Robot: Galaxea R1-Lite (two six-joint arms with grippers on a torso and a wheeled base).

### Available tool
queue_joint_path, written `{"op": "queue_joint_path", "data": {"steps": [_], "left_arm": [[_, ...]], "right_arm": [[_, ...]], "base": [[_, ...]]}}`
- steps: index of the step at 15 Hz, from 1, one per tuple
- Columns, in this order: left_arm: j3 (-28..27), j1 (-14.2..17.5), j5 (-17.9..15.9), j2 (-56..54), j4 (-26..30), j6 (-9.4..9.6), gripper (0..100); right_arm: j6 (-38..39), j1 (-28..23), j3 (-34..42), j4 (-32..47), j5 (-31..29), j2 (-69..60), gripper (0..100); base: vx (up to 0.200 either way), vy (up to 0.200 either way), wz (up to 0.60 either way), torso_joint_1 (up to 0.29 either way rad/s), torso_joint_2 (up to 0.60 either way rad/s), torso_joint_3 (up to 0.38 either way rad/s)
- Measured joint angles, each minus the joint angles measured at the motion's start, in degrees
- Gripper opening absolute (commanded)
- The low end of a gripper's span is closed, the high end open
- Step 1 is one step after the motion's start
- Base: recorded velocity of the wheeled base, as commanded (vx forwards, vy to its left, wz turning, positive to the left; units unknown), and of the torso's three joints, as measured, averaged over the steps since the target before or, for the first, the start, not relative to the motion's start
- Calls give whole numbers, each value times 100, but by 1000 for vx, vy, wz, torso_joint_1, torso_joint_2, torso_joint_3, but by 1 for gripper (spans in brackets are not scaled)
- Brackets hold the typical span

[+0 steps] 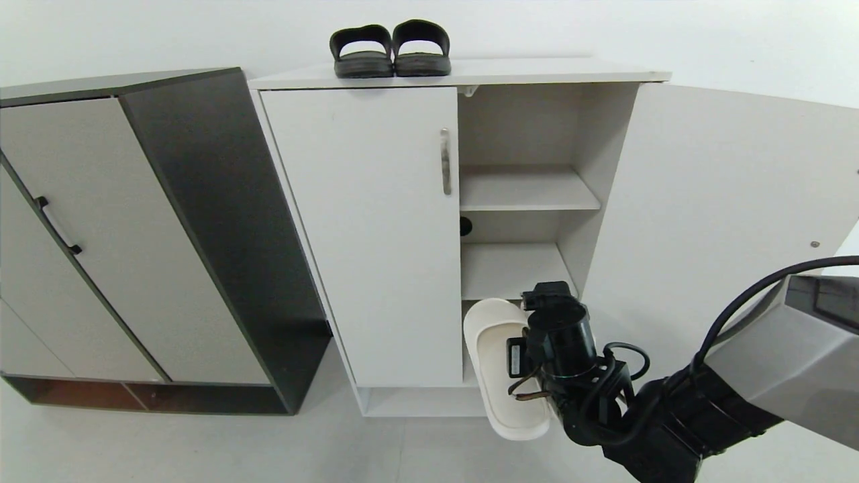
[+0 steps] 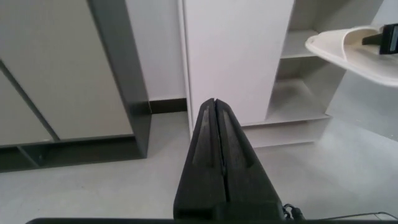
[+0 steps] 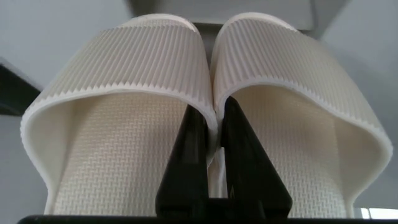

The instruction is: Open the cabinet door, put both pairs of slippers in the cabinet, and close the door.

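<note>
The white cabinet (image 1: 376,235) has its right door (image 1: 725,221) swung open, showing bare shelves (image 1: 527,191). Its left door stays closed. A black pair of slippers (image 1: 390,50) rests on the cabinet top. My right gripper (image 1: 537,349) hangs in front of the lower open compartment, shut on the cream pair of slippers (image 1: 500,365); the fingers (image 3: 198,155) pinch the two inner straps together (image 3: 214,93). My left gripper (image 2: 214,118) is shut and holds nothing, low before the closed door. The cream slippers (image 2: 351,53) show off to its side.
A grey cabinet (image 1: 134,235) with a dark frame stands to the left of the white one, its door closed. The open right door spreads wide beside my right arm. Pale floor (image 1: 201,449) lies in front of both cabinets.
</note>
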Motion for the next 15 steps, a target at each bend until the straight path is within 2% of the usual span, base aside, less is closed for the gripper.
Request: {"op": "queue_joint_path", "data": {"steps": [7,15], "left_arm": [[0,-7,9,5,-1,-13,0],[0,-2,17,7,-1,-52,0]], "right_arm": [[-22,-171,-614,16,-148,496,0],[-13,-306,-681,-110,-202,769,0]], "base": [[0,0,0,0,0,0],[0,0,0,0,0,0]]}}
